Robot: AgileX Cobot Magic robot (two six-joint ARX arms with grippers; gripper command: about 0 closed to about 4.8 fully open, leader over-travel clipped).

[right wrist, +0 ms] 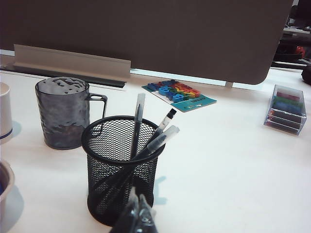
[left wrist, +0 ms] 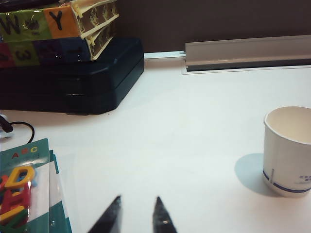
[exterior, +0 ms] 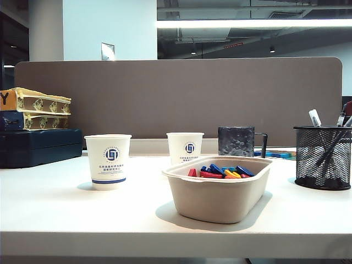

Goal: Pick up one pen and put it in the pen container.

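Note:
The pen container point(exterior: 322, 157), a black wire-mesh cup, stands at the table's right edge in the exterior view. Three pens lean inside it; one with a white-grey end point(exterior: 314, 117) sticks up above the rim. In the right wrist view the container point(right wrist: 121, 170) is just ahead of my right gripper point(right wrist: 136, 194), which is shut with nothing in it, and the pens point(right wrist: 165, 136) rest against the rim. My left gripper point(left wrist: 138, 199) is open over bare white table, far from the container. Neither gripper shows in the exterior view.
A beige tray point(exterior: 220, 203) of coloured pieces sits front centre, two paper cups point(exterior: 108, 160) point(exterior: 185, 147) behind and left of it. A dark mug point(right wrist: 62, 112) stands beside the container. Stacked boxes point(left wrist: 73, 73), a letter pack point(left wrist: 24, 189) and a clear box point(right wrist: 286, 109) lie around.

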